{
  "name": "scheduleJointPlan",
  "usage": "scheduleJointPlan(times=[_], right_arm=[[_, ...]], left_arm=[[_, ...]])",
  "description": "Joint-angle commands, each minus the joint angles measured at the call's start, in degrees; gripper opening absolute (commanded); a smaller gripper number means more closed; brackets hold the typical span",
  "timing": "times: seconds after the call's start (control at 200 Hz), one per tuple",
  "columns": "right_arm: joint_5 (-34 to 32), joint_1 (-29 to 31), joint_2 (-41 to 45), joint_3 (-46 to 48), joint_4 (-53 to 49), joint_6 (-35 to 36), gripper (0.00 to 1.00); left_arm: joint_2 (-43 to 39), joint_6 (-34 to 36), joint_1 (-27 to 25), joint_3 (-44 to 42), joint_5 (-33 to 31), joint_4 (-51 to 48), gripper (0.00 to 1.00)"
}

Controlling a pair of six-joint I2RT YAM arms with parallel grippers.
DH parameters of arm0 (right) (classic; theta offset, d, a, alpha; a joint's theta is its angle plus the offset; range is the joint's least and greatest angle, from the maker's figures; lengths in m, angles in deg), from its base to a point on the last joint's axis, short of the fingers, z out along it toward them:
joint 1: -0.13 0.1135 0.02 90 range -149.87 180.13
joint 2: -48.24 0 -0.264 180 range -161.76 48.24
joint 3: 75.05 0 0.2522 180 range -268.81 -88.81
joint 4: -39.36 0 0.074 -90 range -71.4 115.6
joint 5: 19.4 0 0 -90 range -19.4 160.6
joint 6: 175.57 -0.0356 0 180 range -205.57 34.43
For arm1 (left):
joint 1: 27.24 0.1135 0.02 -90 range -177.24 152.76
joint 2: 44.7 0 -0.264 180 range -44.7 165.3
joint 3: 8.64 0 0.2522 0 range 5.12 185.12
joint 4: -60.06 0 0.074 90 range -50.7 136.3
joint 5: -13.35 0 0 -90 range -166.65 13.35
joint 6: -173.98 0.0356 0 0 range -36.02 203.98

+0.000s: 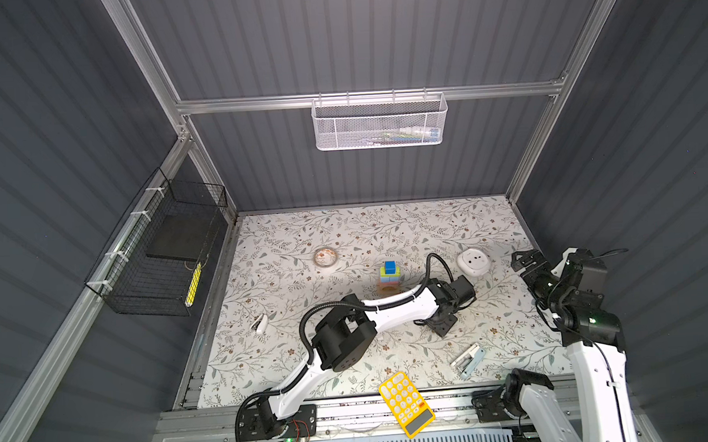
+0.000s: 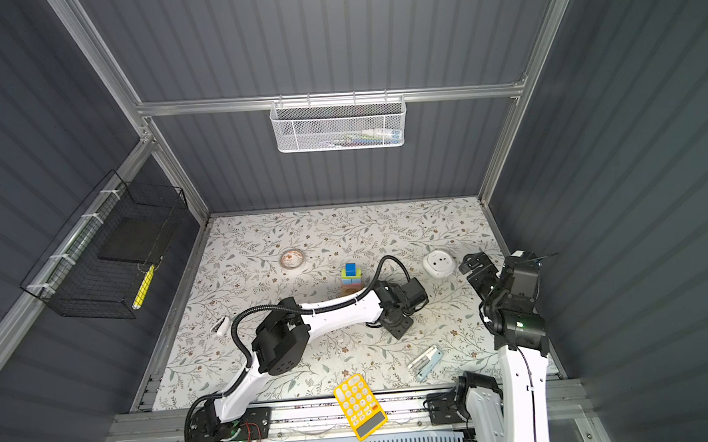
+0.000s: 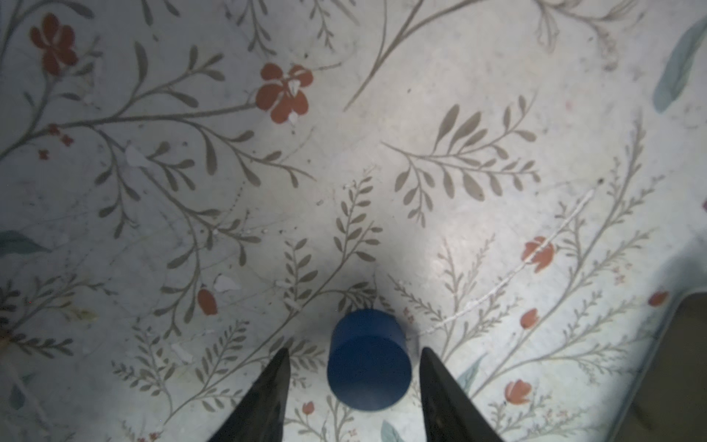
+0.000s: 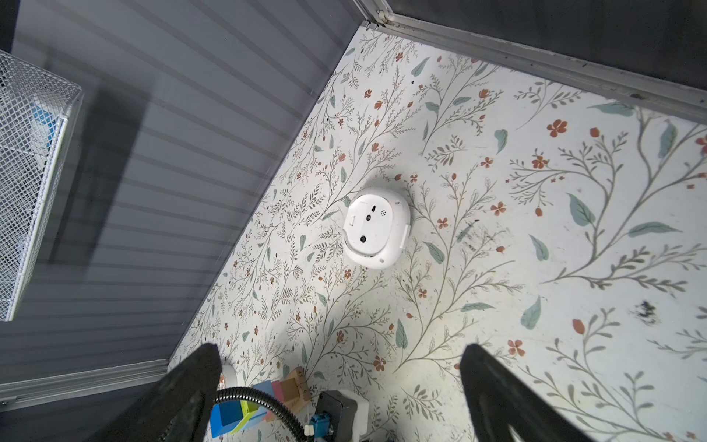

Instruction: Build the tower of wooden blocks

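Observation:
The tower (image 1: 389,276) (image 2: 351,277) stands mid-table in both top views, with tan wood blocks at its base, pink, light-blue and lime-green pieces above, and a dark-blue cube (image 1: 389,266) on top. In the right wrist view the tower (image 4: 264,402) is partly behind a black cable. My left gripper (image 1: 443,325) (image 2: 397,325) is down at the table, right of the tower. In the left wrist view a dark-blue short cylinder (image 3: 369,367) lies between the jaws of my left gripper (image 3: 355,349), with a gap on each side. My right gripper (image 1: 527,263) (image 4: 340,352) hangs open and empty at the right.
A white round device (image 1: 474,262) (image 4: 377,227) sits right of the tower. A yellow calculator (image 1: 407,403) overhangs the front edge, with a pale-blue stapler (image 1: 468,360) beside it. A small round dish (image 1: 326,256) lies at the back left. A white mesh basket (image 1: 380,123) hangs on the back wall.

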Motion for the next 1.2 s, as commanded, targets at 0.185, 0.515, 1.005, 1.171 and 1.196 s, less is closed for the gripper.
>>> scheduleJointPlan(times=[0.185, 0.515, 1.005, 1.171, 1.196], right_arm=[[0.79, -0.39, -0.03, 0.63, 0.62, 0.04, 0.99], [1.16, -0.58, -0.25, 0.79, 0.80, 0.04, 0.99], [1.36, -0.77, -0.70, 0.81, 0.95, 0.15, 0.99], [1.55, -0.89, -0.82, 0.81, 0.99, 0.10, 0.99], [1.60, -0.90, -0.83, 0.81, 0.98, 0.06, 0.99]], left_arm=[[0.67, -0.84, -0.43, 1.77, -0.05, -0.60, 0.51], [0.98, -0.97, -0.43, 1.83, 0.13, -0.80, 0.47], [1.55, -0.84, -0.46, 2.43, 0.67, -1.16, 0.44], [1.99, -0.92, -0.43, 2.60, 0.83, -1.40, 0.44], [2.06, -0.88, -0.43, 2.69, 0.93, -1.39, 0.44]])
